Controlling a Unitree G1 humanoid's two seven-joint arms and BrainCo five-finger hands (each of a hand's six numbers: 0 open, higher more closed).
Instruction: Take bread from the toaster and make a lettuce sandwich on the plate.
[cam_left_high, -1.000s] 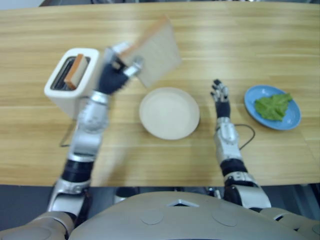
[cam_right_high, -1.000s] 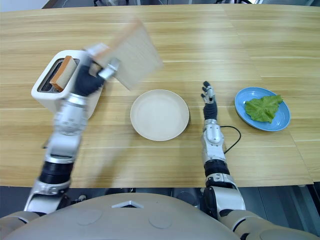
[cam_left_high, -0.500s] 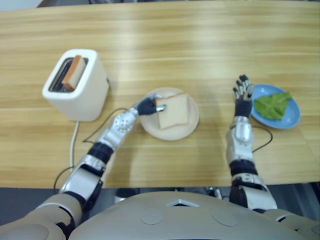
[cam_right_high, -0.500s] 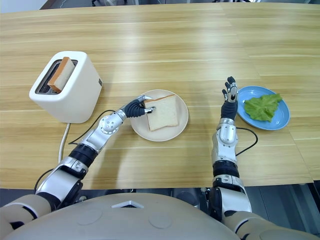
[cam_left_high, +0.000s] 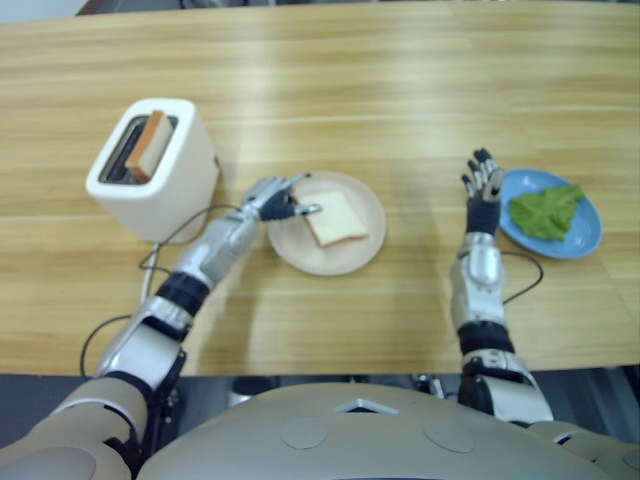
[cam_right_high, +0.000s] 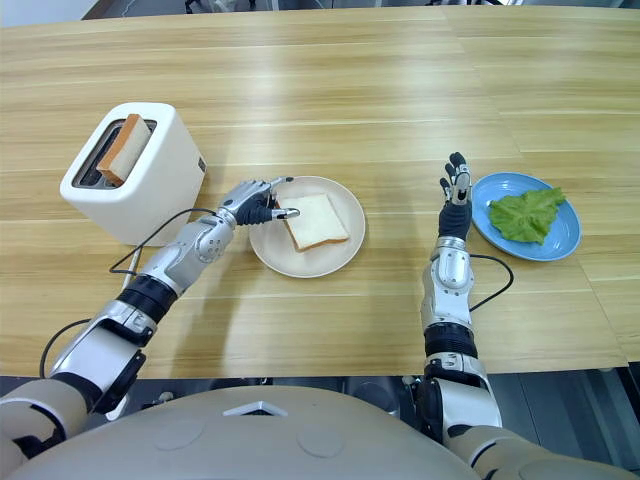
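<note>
Lying on the plate (cam_right_high: 300, 268), bread (cam_right_high: 317, 222) sits beside left robot hand (cam_right_high: 252, 204).

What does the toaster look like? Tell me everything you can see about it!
The toaster is a white, smooth-looking box with rounded corners and two slots on top. A slice of bread with a brown crust stands in one slot; the other looks empty. The toaster stands upright on the wooden table, left of the plate. A white cord runs from its base.
</note>
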